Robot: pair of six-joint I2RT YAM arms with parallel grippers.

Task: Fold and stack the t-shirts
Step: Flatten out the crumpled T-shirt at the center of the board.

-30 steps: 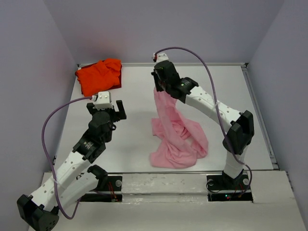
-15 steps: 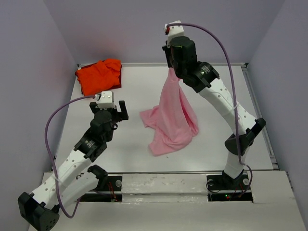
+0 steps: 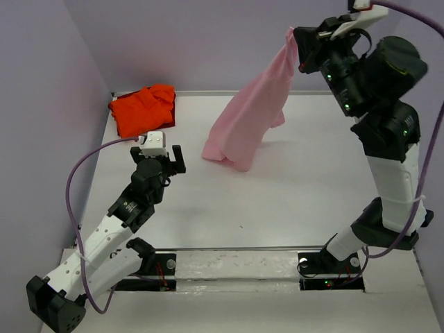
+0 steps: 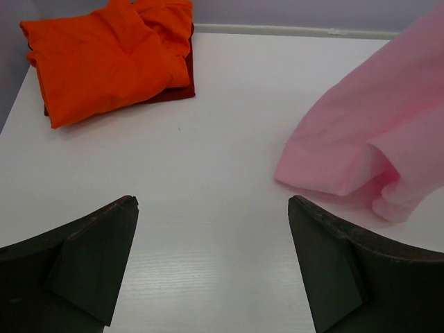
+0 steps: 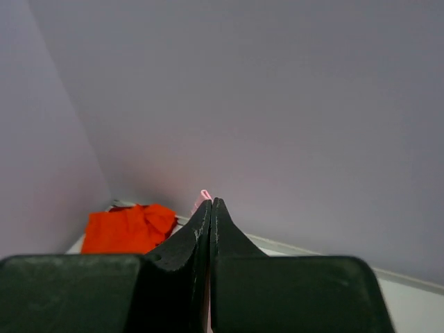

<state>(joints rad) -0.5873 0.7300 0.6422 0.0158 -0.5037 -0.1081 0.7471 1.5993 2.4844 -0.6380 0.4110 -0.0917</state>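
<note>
White table (image 3: 298, 198): your pink t-shirt (image 3: 246, 121) now hangs much higher, almost off it.
Right gripper (image 3: 300, 43) stays clamped on its top edge; left gripper (image 4: 211, 202) waits wide open.

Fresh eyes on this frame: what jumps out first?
The pink shirt hangs like a flag from the shut right gripper, held high over the far right of the table, with its lower end down near the surface. Next comes the orange shirt lying in the far left corner. The left gripper is open and empty, low between the two.
</note>
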